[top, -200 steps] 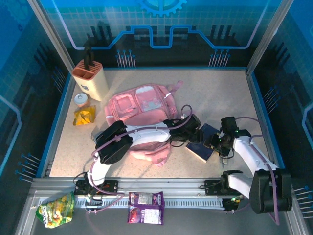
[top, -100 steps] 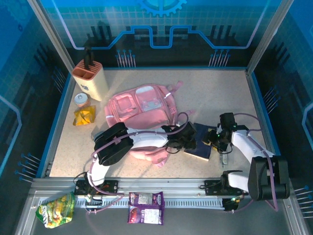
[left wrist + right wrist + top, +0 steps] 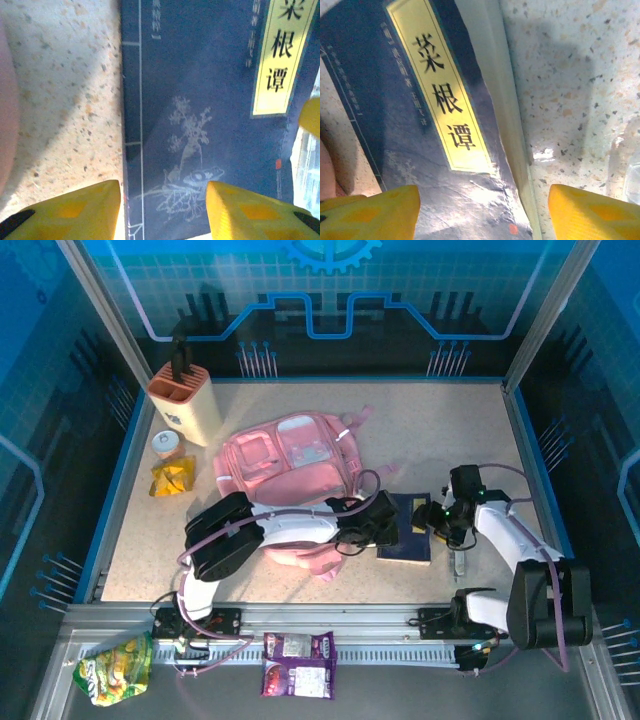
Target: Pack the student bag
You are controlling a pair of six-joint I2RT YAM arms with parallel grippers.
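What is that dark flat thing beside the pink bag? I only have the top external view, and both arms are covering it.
Observer: It's a dark blue book lying flat, with a yellow title strip of Chinese characters.
Operator: Has the left pincer closed on it?
Observer: No. The left pincer is open, with one finger over the cover and the other over bare table, so it straddles the book's bound edge.
Operator: And the right one?
Observer: The right pincer is open too. The book's pale page edge runs between its fingers.
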